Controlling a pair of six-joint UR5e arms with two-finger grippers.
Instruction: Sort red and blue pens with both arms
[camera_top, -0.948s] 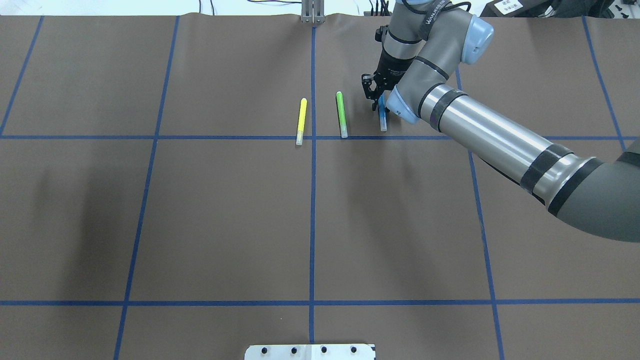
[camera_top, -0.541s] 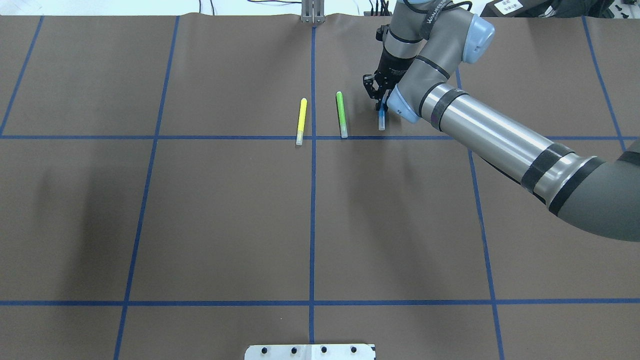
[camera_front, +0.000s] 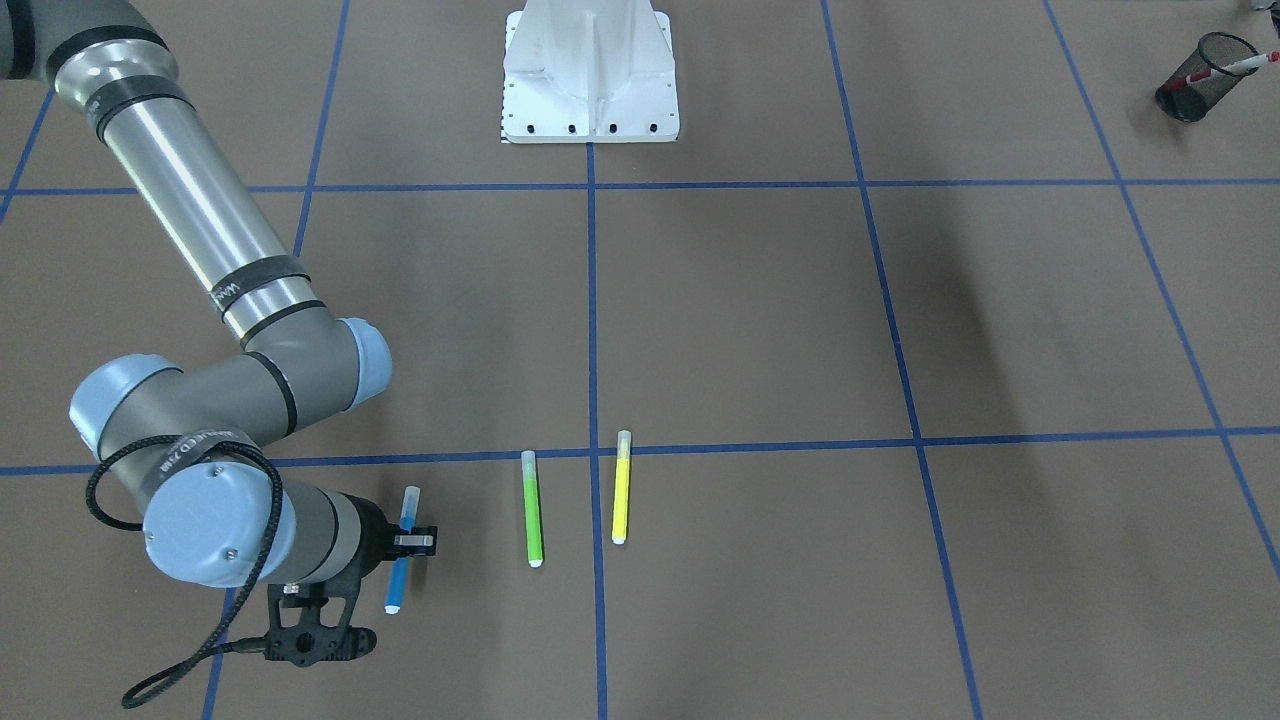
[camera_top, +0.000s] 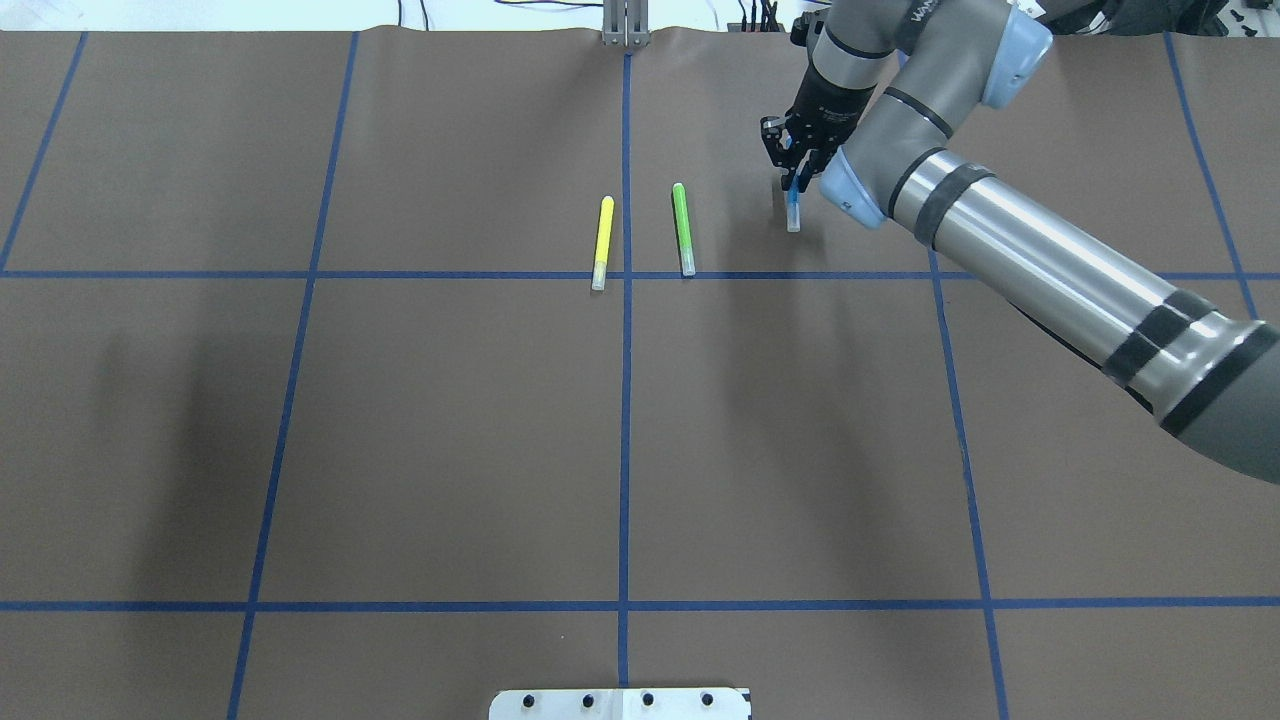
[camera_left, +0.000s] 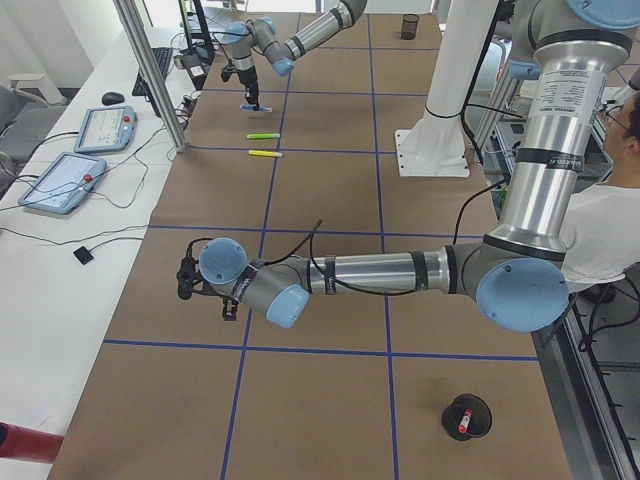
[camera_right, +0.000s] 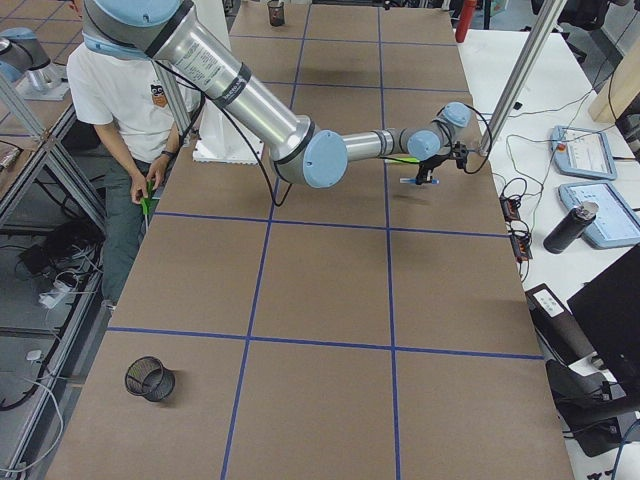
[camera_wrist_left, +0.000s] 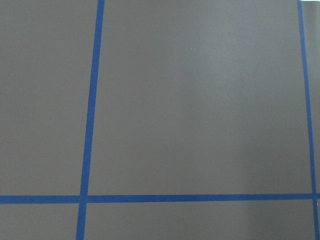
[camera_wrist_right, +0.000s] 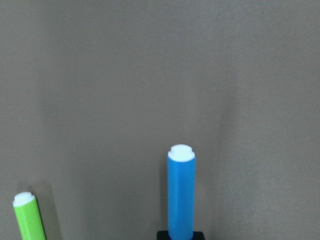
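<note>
In your overhead view, the right arm (camera_top: 1040, 270) came in from the right edge and reached to the upper middle of the frame. There the right gripper (camera_top: 793, 178) had its fingers pinched on the blue pen (camera_top: 793, 212). The pen's translucent cap end stuck out below the fingers, toward the bottom of the frame. A shadow lay on the brown table (camera_top: 450, 450) just to the pen's left.

In your right wrist view the blue barrel rose from the bottom edge with its white end uppermost.

The green highlighter (camera_top: 683, 228) and the yellow highlighter (camera_top: 603, 242) lay side by side to the left of the blue pen, apart from each other. Their lower ends were at the horizontal tape line (camera_top: 450, 275).

The red pen (camera_front: 1240, 66) sat in a black mesh cup (camera_front: 1190, 90) at the upper right corner of your front-facing view, well apart from the rest.

The left arm (camera_left: 380, 272) stretched across the middle of your left side view, with the left gripper (camera_left: 185, 283) at mid-left over bare table. You could not tell there whether its fingers were spread or pressed together.
</note>
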